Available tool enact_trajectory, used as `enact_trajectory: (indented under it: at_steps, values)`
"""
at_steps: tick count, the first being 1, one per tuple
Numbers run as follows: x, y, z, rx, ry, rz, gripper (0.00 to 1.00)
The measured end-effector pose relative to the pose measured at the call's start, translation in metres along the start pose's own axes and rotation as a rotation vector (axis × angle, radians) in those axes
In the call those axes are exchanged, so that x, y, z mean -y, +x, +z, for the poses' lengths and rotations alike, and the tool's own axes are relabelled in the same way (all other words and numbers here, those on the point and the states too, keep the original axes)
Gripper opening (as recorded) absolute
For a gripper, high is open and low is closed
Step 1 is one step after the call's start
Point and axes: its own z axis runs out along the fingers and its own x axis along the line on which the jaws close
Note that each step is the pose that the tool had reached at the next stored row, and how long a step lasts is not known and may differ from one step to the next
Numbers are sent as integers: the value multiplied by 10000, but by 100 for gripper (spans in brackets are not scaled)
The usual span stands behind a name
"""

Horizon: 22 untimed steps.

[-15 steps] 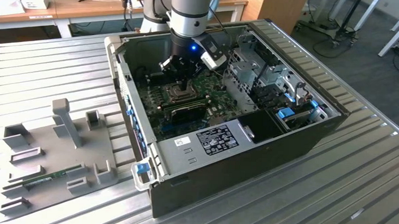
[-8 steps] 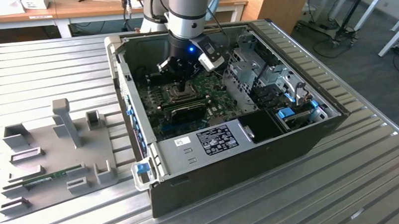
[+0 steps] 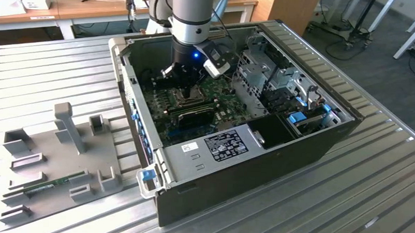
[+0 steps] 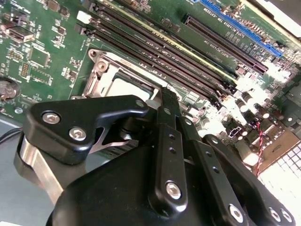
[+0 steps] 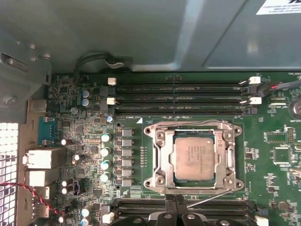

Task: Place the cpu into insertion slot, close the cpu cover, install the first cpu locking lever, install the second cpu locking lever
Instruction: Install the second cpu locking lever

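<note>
The cpu (image 5: pixel 194 158), a dull silver square, lies flat in the insertion slot (image 5: pixel 172 165) on the green board. The silvery cpu cover (image 5: pixel 160 157) lies closed around it, its window framing the chip. One thin wire locking lever (image 5: pixel 209 197) runs slanted along one side of the socket, its free end close to my fingertips. Another lever (image 5: pixel 188 124) lies along the opposite side. My gripper (image 5: pixel 175 203) stands at the socket's edge, fingers together. In the second wrist view the gripper (image 4: pixel 163 96) hides part of the cpu (image 4: pixel 129 87) and cover (image 4: pixel 101 70). In the exterior view the gripper (image 3: pixel 191 95) reaches down into the computer case (image 3: pixel 261 165).
Long black memory slots (image 5: pixel 181 99) flank the socket on two sides. Case walls (image 3: pixel 135 109) and a metal drive cage (image 3: pixel 271 80) surround the board. On the exterior view's left a grey fixture plate (image 3: pixel 54 163) with upright posts lies on the slatted metal table (image 3: pixel 370 205).
</note>
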Motion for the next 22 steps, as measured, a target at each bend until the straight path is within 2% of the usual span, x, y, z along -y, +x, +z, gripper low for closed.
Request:
enact_trajectory:
  at_steps: [9,18,22]
  values:
    - [2,40,39,-1,1,1,11]
    - [5,143,104,-1,0,0,11]
    - [5,146,110,0,0,0,11]
